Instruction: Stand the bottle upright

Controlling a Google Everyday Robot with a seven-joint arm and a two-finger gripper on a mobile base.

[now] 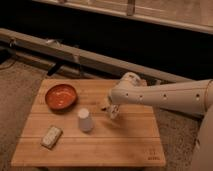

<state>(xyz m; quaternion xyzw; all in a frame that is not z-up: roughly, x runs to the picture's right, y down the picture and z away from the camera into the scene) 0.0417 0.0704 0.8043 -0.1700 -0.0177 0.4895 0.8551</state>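
The bottle (pixel 51 136) lies on its side near the front left corner of the wooden table (pixel 125 145). It is a small whitish thing with a pale label and dark print. My gripper (pixel 111 108) points down at the table's middle, well above the surface, well to the right of the bottle and apart from it. My white arm (pixel 165 96) reaches in from the right. A small pale bit (pixel 104 106) shows at the gripper's left side; I cannot tell what it is.
A white cup (pixel 85 120) stands upside down just left of the gripper, between it and the bottle. A red bowl (pixel 61 96) sits at the back left. A low rail (pixel 75 55) runs behind the table, with carpet all around.
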